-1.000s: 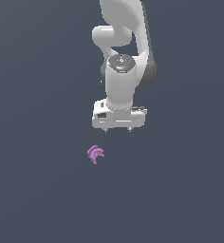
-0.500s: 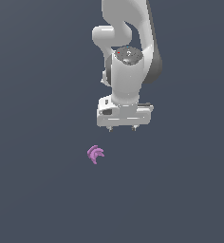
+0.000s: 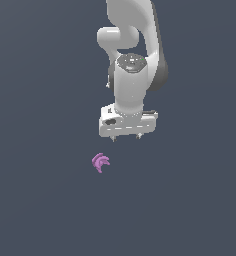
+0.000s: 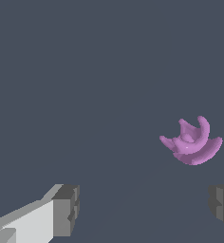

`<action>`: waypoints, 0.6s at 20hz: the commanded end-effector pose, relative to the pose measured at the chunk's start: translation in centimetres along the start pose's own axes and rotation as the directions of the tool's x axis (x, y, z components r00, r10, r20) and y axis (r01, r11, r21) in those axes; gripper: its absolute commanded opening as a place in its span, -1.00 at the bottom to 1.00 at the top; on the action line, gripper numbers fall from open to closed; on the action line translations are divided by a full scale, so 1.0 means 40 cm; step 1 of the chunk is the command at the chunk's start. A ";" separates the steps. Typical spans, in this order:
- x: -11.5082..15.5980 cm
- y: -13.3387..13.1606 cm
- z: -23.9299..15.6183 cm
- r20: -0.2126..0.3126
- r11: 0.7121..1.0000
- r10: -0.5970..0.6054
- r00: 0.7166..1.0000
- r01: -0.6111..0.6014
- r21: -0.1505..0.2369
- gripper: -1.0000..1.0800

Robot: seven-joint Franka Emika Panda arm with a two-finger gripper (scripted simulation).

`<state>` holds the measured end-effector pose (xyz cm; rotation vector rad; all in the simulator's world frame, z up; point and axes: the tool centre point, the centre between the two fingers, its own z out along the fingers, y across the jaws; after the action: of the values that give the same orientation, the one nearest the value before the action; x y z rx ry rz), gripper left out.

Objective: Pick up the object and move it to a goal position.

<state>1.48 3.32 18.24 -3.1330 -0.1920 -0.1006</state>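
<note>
The object (image 3: 100, 162) is a tiny purple-pink curled piece with curved prongs, lying on the dark grey floor. In the wrist view the object (image 4: 192, 142) shows ahead of the fingers, off toward one fingertip. My white gripper (image 3: 126, 138) hangs above the floor, up and toward the exterior view's right of the object, apart from it. Its fingers (image 4: 66, 209) stand wide apart with nothing between them, so it is open.
The white arm (image 3: 132, 60) rises behind the gripper toward the top of the exterior view. Only plain dark grey floor (image 3: 190, 210) surrounds the object.
The gripper has shifted slightly toward the exterior view's right and a little lower over the last second. The object has not moved.
</note>
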 end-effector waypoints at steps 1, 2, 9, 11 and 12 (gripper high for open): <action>0.004 0.013 0.010 0.003 1.000 -0.030 1.000 0.030 -0.001 0.92; 0.005 0.019 0.015 0.005 0.999 -0.045 0.999 0.045 -0.001 0.92; 0.019 0.074 0.057 0.018 0.984 -0.177 0.984 0.177 -0.001 0.92; 0.023 0.093 0.072 0.023 0.976 -0.220 0.975 0.220 0.000 0.92; 0.025 0.102 0.079 0.025 0.971 -0.241 0.970 0.241 0.001 0.92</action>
<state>2.97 -0.04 15.59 -3.1074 -0.5202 -0.0672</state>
